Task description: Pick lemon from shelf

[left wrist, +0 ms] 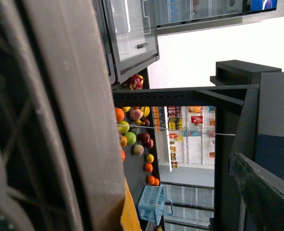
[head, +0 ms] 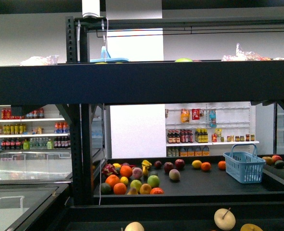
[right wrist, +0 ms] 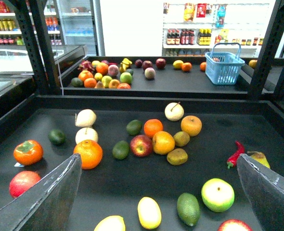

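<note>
We judge the step in hand to be the approach: nothing is gripped yet. The right pincer (right wrist: pixel 157 159) hangs over the near tier of the shelf (right wrist: pixel 219 139) with its jaws spread wide and empty. The lemon (right wrist: pixel 149 212), pale yellow and oval, lies on that tier between the lines of the two fingers. It sits closer to the wrist than to the fingertips and touches neither finger.

A green fruit (right wrist: pixel 187 209) lies just beside the lemon on one side. On the other side is a yellow fruit (right wrist: pixel 110 224), cut off by the picture's edge, which may be a second lemon.

To do this well, we would draw the pincer back toward the wrist side until the tips bracket the lemon. Then we would lower it straight down and close across the lemon's short axis. The wide spread should come in a little first, or a finger may nudge the green fruit and set the lemon rolling. The smooth rind calls for a firm, centred hold.

The left pincer cannot be read from its wrist view, and neither arm shows in the front view.
</note>
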Robot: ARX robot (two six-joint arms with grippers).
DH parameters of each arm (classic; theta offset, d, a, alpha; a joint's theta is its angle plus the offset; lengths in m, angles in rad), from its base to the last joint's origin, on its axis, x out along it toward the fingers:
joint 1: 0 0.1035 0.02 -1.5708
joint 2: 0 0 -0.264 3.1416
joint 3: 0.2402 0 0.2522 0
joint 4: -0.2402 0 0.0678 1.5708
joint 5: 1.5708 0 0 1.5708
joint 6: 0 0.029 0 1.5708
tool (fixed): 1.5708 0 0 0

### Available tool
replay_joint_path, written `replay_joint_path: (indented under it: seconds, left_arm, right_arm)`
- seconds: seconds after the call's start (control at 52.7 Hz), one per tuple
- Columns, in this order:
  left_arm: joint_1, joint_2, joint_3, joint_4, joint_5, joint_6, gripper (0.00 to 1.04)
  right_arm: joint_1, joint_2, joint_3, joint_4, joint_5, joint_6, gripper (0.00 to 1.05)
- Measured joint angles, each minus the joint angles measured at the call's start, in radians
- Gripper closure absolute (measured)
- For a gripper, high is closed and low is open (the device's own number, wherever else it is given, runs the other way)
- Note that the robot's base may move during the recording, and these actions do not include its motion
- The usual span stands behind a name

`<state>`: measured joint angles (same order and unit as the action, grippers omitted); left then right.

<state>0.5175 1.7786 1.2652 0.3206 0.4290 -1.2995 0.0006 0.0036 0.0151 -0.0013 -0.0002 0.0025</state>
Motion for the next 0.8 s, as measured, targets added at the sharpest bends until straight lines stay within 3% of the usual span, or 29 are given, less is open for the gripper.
replay_joint_path:
  seconds: [0.342,0.607,0.797]
  left_arm:
    - [0.0,-0.013,-0.049,-0.004,-0.005,-0.007,0.84]
    - [-0.038,-0.117,-0.092,-0.027,0.016,0.009,0.93]
    - [-0.122,-0.226,-0.122,-0.058,0.043,0.051,0.98]
  right_arm:
    - [0.0,0.0,0.0,0.0,0.0,0.0,0.08]
    - [0.0,0.0,0.0,0.0,0.0,0.0,0.08]
    - [0.0,0.0,0.0,0.0,0.0,0.0,0.08]
